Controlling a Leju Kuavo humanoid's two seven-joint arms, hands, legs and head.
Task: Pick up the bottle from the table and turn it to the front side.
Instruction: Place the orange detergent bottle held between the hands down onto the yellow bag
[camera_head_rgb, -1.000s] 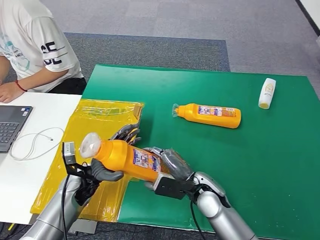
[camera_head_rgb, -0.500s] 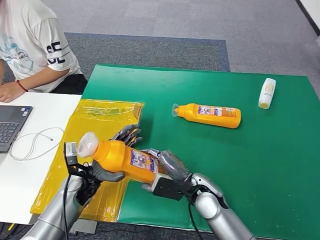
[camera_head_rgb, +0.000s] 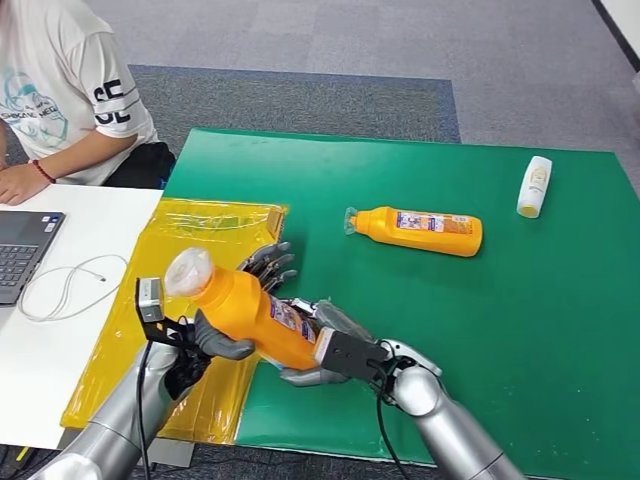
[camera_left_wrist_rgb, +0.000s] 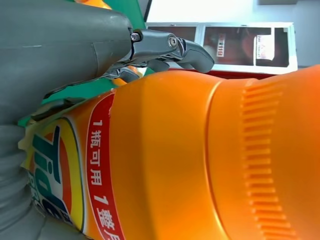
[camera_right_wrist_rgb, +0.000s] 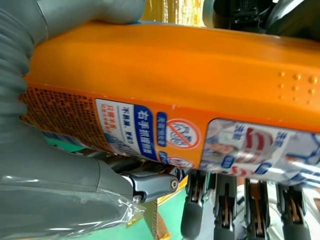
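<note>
An orange detergent bottle (camera_head_rgb: 245, 312) with a pale cap is lifted above the table's near left, cap tilted up to the left. My left hand (camera_head_rgb: 226, 320) grips its upper body, thumb across the front and fingers behind. My right hand (camera_head_rgb: 328, 345) holds its base end. The left wrist view shows the front label on the orange bottle (camera_left_wrist_rgb: 181, 155), with my left hand (camera_left_wrist_rgb: 56, 55) beside it. In the right wrist view the back label faces the camera on the orange bottle (camera_right_wrist_rgb: 188, 95), my right hand (camera_right_wrist_rgb: 49, 180) wrapped beneath.
A second orange bottle (camera_head_rgb: 419, 231) lies on the green table (camera_head_rgb: 483, 330) mid-centre. A small white bottle (camera_head_rgb: 534, 186) lies at the far right. A yellow plastic sheet (camera_head_rgb: 189, 235) covers the left edge. A person (camera_head_rgb: 60, 90) sits by a laptop (camera_head_rgb: 21, 250) on a white desk.
The held bottle has tilted, its cap end rising and swinging slightly right. My left hand's fingers have spread further behind it, and my right hand has rolled under the base.
</note>
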